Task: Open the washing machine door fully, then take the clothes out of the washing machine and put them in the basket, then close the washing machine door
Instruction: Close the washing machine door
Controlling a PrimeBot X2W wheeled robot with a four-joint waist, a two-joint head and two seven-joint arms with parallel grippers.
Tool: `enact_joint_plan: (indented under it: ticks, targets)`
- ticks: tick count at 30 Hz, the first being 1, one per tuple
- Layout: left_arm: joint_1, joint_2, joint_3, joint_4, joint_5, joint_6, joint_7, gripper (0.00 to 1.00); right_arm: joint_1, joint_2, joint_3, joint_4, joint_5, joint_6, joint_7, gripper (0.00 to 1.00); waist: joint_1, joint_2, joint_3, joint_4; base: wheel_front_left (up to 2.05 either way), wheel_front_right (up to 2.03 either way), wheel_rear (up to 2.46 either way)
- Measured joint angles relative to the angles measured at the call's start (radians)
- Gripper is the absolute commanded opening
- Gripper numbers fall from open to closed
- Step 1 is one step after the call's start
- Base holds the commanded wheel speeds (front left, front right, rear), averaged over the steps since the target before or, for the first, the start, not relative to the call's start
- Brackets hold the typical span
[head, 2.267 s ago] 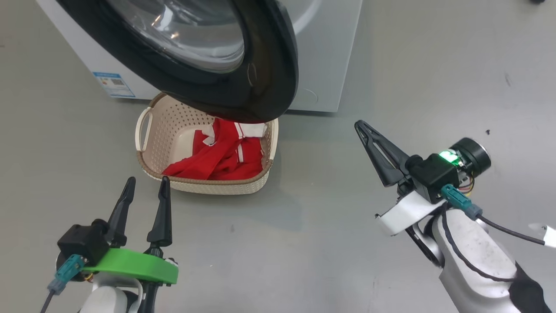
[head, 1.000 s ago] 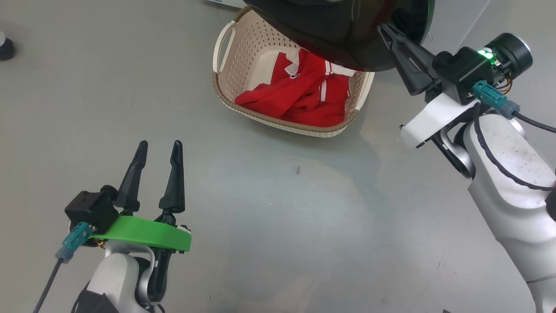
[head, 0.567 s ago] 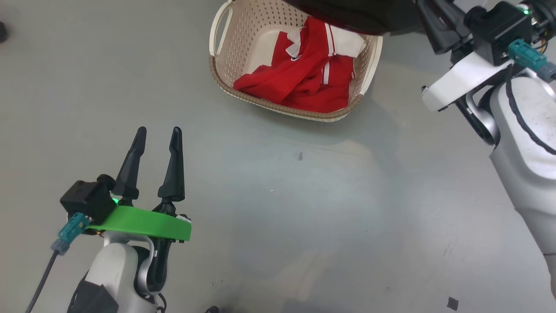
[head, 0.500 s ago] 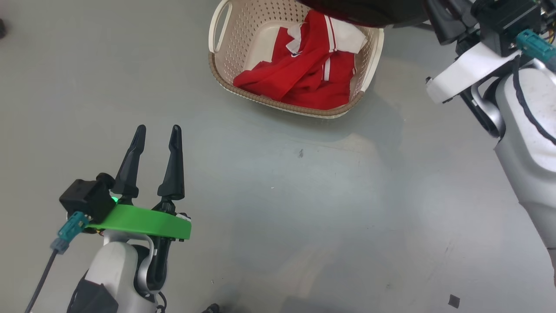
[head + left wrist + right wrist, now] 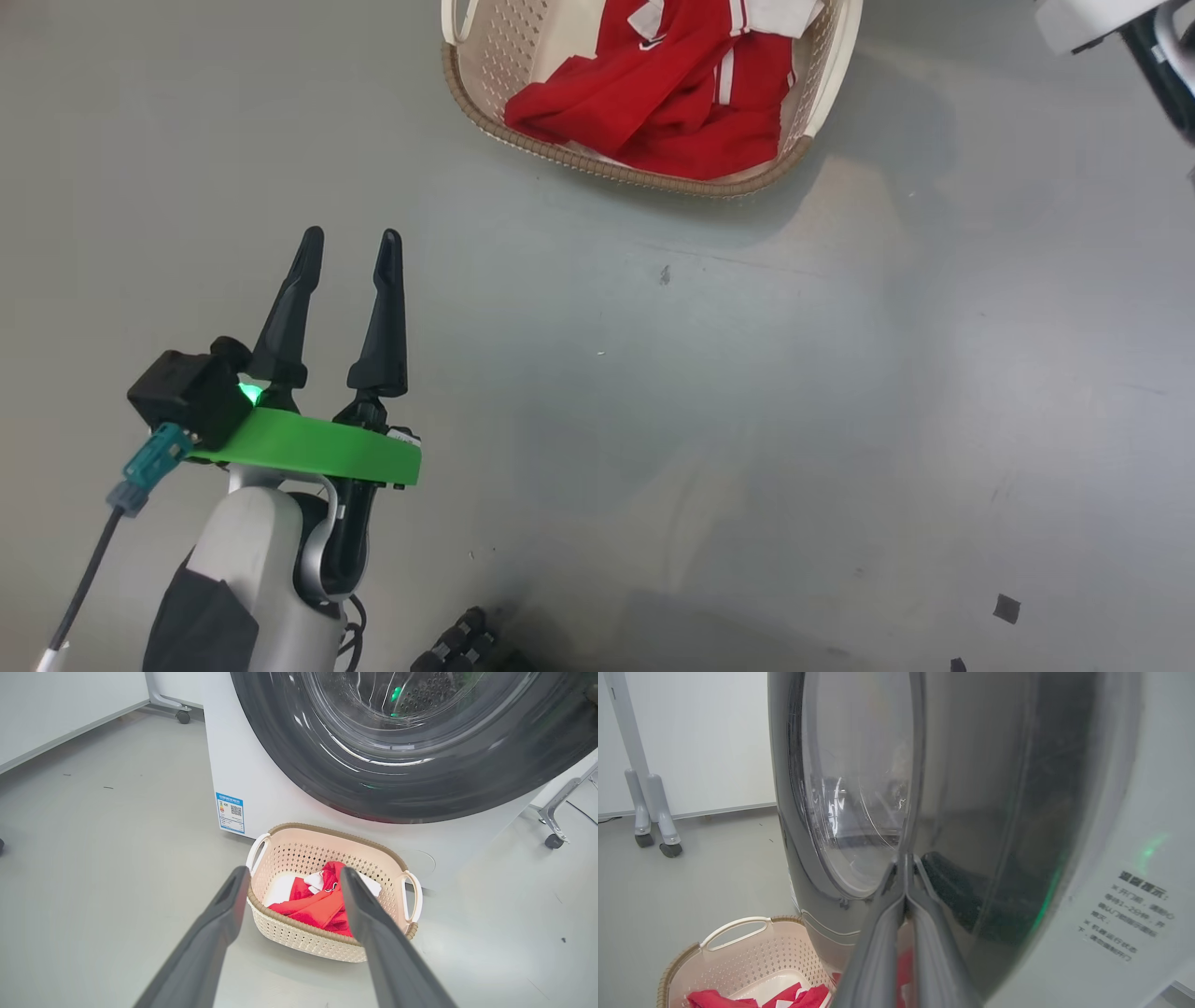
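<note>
The cream basket [image 5: 653,181] stands on the grey floor and holds the red clothes [image 5: 653,103] with white trim. My left gripper [image 5: 352,235] hovers open and empty, short of the basket [image 5: 327,833], with the clothes [image 5: 317,900] showing between its fingers. Above the basket hangs the washing machine door [image 5: 411,784], black-rimmed with a glass bowl, in front of the white washing machine [image 5: 261,784]. My right gripper [image 5: 906,858] is shut with nothing in it, its tips against the door [image 5: 971,812] by the glass. The washing machine [image 5: 1134,858] front shows behind the door's edge.
A blue label [image 5: 230,813] sits low on the washer front. Caster legs [image 5: 553,840] stand right of the machine, and another caster [image 5: 182,716] behind its left side. Grey wheeled legs [image 5: 654,826] stand by a white wall. Small dark scraps [image 5: 1005,609] lie on the floor.
The head camera has swung, so the basket sits higher in the picture. My right gripper moved to the door and left the head view with it. The left gripper stays open.
</note>
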Motion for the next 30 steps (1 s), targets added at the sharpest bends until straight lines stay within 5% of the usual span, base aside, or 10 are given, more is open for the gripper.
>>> enact_joint_plan:
  ticks: [30]
  targets:
    - [-0.039, -0.005, -0.03, 0.008, -0.076, -0.003, 0.0, 1.0, -0.218, -0.02, -0.032, 0.122, -0.021, 0.0, 0.012, 0.0, 0.0, 0.0, 0.077, 0.05, 0.0, 0.0, 0.0]
